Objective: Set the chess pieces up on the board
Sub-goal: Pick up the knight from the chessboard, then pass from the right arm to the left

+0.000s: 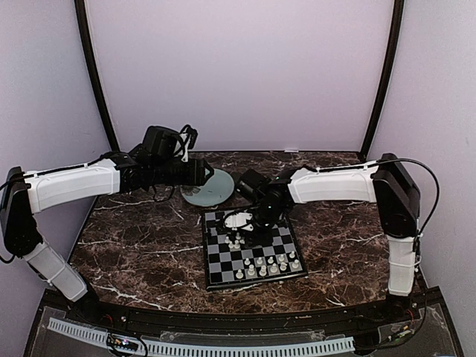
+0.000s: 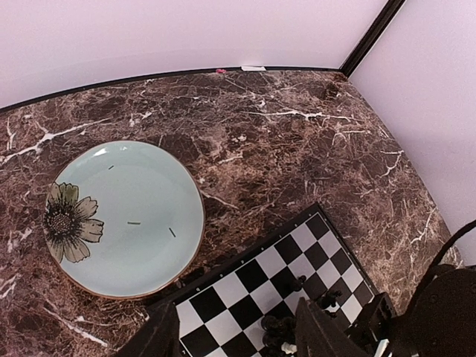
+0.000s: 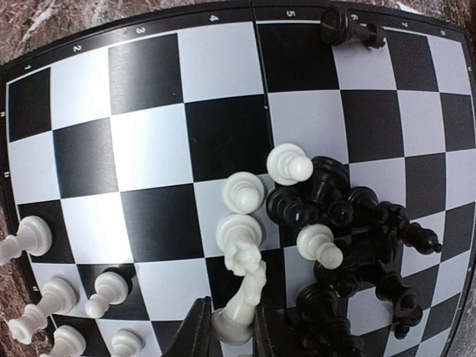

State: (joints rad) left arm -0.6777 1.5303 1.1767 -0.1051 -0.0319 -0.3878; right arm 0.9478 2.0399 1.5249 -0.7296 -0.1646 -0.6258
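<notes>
R fingers [image 3: 202, 336] are narrow, one each side of a white piece [image 3: 242, 294], prob. a knight. It leans between them and they seem to touch its base, so I read it as held. It sits mid-board [image 3: 149, 74], at the edge of a mixed cluster. Other whites [image 3: 243, 192] stand just beside it and the black heap [image 3: 349, 253] lies close on the other side, mostly toppled. One black piece [image 3: 349, 31] lies alone at the left rim.

Most of the white men [image 3: 44, 297] already stand along one edge of the board. Step in hand looks like pulling whites out of the cluster and ranking them there. Blacks not yet started, so the task is early to mid.

L fingers [image 2: 318, 336] are wide and hold nothing. They hang over the board corner next to the plate [image 2: 134, 223] on the desk [image 2: 282, 134].

Next move, as I judge it:
- Lift straight up so the neighbours don't tip.
- Carry the piece to the whites' edge.
- Set it upright on a free sq. w/o knocking those already standing. Tight gaps there, so go slow on release.
</notes>
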